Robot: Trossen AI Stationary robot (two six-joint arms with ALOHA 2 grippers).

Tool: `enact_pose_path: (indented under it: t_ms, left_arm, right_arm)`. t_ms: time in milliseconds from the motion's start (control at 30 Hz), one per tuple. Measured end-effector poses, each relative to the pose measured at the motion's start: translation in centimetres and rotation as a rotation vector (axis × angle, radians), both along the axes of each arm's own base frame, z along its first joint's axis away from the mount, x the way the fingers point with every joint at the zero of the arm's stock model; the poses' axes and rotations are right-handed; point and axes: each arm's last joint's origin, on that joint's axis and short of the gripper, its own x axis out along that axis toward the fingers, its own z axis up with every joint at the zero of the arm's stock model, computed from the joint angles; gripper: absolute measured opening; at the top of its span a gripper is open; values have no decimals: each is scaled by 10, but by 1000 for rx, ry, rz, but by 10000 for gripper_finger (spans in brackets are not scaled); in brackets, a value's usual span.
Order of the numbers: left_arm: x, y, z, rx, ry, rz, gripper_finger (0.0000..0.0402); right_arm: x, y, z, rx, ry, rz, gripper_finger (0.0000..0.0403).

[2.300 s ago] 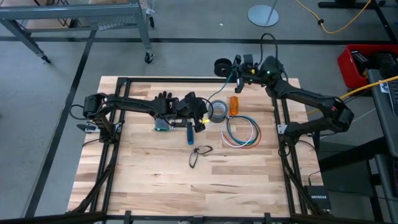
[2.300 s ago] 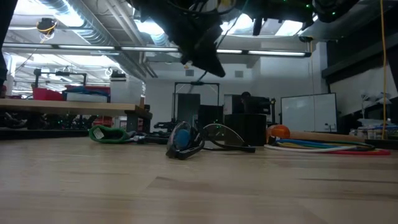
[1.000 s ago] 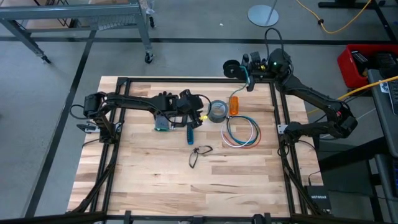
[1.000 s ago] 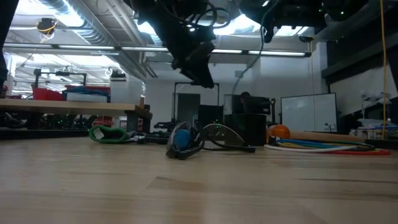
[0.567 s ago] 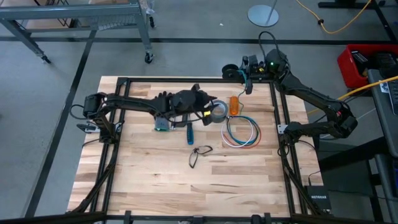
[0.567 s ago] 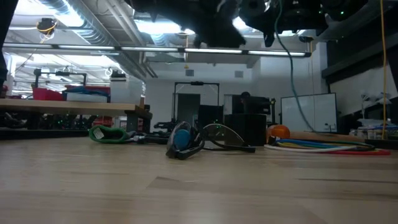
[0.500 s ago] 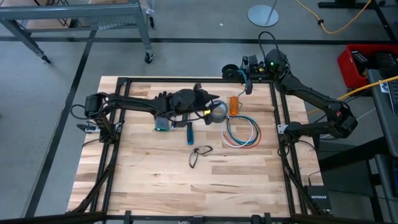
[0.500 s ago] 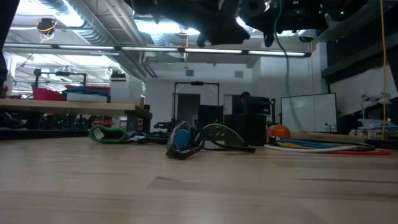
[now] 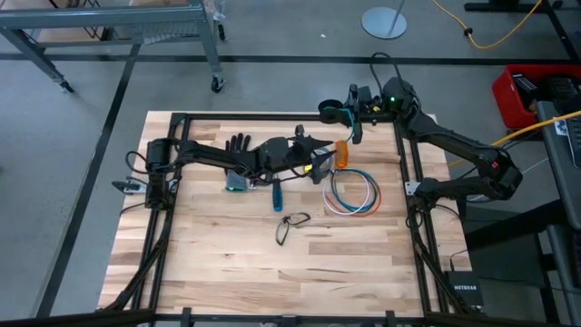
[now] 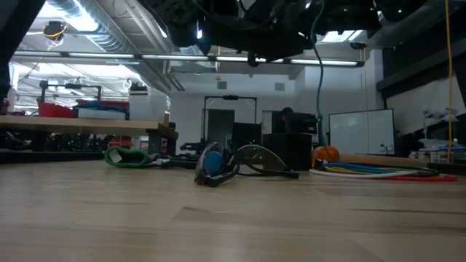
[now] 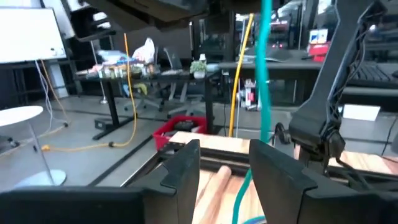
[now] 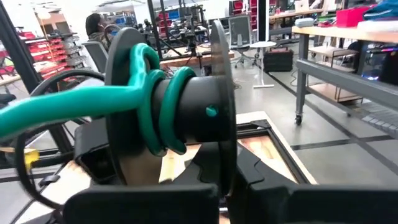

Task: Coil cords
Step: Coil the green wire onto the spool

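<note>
The cords, a loose ring of white, blue and red wires, lie flat on the table right of centre and show low in the low view. My right gripper is near the far edge, shut on a black spool wound with teal cord. The teal cord hangs down from the spool and runs just beyond the fingertips of my left gripper. That gripper is open and points level, just left of the ring. My left gripper has the teal cord just ahead of its fingertips, close to one of them; I cannot tell whether it touches. My right gripper holds the spool by the lower rim of one flange, pinched between its two fingers. The fingers come level, and the spool is lifted clear of the table with its axis level.
A grey tape roll shows partly under the left gripper, beside an orange object. A blue-handled tool, glasses, a black glove and a green item lie left of centre. The near half of the table holds nothing.
My left gripper has tipped up from pointing down to level and has gone toward the table's right edge, over the tape roll, up to the hanging teal cord. My right gripper has lowered the spool slightly. The cords on the table have stayed put.
</note>
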Motion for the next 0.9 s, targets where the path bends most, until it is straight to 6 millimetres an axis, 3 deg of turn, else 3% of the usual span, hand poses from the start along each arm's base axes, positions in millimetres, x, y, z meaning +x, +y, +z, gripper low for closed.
enact_pose_path:
  t_ms: [167, 500, 700, 900]
  left_arm:
    - [1, -3, 0, 19, 2, -94, 113]
    - [2, -5, 0, 26, 9, -122, 94]
    - [1, -5, -17, -32, 173, -120, 112]
    - [1, -8, -17, -35, 179, -123, 137]
  right_arm:
    - [1, 0, 0, -5, 0, -17, 1]
    - [1, -1, 0, -7, 0, -55, 1]
    - [1, -1, 0, -6, 2, -56, 1]
    - [1, -1, -1, -1, 9, -55, 1]
